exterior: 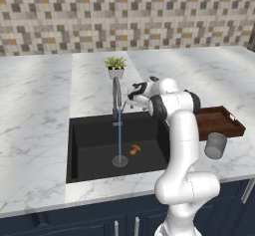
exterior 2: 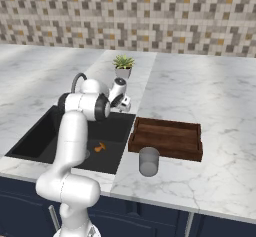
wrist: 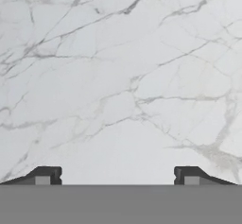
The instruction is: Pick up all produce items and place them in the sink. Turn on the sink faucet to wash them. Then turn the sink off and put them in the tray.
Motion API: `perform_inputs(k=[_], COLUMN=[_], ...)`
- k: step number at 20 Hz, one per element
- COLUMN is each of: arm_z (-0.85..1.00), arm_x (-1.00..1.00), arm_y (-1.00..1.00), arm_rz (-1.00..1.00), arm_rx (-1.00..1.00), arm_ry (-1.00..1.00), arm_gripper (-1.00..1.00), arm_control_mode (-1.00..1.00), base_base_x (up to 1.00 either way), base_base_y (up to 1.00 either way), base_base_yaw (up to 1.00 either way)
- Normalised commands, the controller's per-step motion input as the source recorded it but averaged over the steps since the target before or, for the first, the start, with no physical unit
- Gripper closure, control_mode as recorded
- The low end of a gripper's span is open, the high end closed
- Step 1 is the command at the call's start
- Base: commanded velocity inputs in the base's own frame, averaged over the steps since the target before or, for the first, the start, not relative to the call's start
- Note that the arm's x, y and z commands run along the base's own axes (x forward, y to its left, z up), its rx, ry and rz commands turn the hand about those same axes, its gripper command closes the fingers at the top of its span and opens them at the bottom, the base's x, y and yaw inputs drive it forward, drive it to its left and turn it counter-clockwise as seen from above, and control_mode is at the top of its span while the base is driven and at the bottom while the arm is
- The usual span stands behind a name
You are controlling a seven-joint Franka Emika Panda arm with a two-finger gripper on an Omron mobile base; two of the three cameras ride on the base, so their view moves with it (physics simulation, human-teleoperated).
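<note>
A tiny orange-brown mushroom [exterior: 135, 150] [exterior 2: 100, 147] lies on the floor of the black sink [exterior: 89, 130] [exterior 2: 35, 136], just right of the round drain. Water runs in a thin blue stream from the silver gooseneck faucet [exterior: 116, 93] [exterior 2: 77, 81] down to the drain. My gripper [exterior: 130, 99] [exterior 2: 124, 102] [wrist: 117, 176] hovers over the marble counter behind the sink, right of the faucet base. It is open, with nothing between its fingers. The dark brown wooden tray [exterior: 219, 123] [exterior 2: 167, 136] sits empty on the counter right of the sink.
A grey cup [exterior: 215, 145] [exterior 2: 149, 161] stands in front of the tray near the counter's front edge. A small potted plant [exterior: 115, 66] [exterior 2: 123, 65] sits behind the faucet. My own arm rises over the sink's right side.
</note>
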Motion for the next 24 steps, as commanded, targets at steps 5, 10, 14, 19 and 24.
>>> perform_inputs(k=[5,10,14,19,24], arm_z=[-0.32,-0.32,-0.23,-0.18,-0.06], arm_x=[0.04,0.0,0.0,-0.03,-0.02], arm_y=[0.23,0.44,0.59,0.75,0.75], arm_rz=[0.0,0.0,0.0,0.0,0.0], arm_rx=[0.0,0.0,0.01,0.01,0.0], arm_ry=[0.12,0.09,0.04,0.02,0.0], arm_gripper=[-1.0,-1.0,-1.0,-1.0,-1.0], arm_control_mode=[-1.0,-1.0,-1.0,-1.0,-1.0], base_base_x=[0.0,0.0,0.0,0.0,0.0], base_base_y=[0.0,0.0,0.0,0.0,0.0], base_base_yaw=[0.0,0.0,0.0,0.0,0.0])
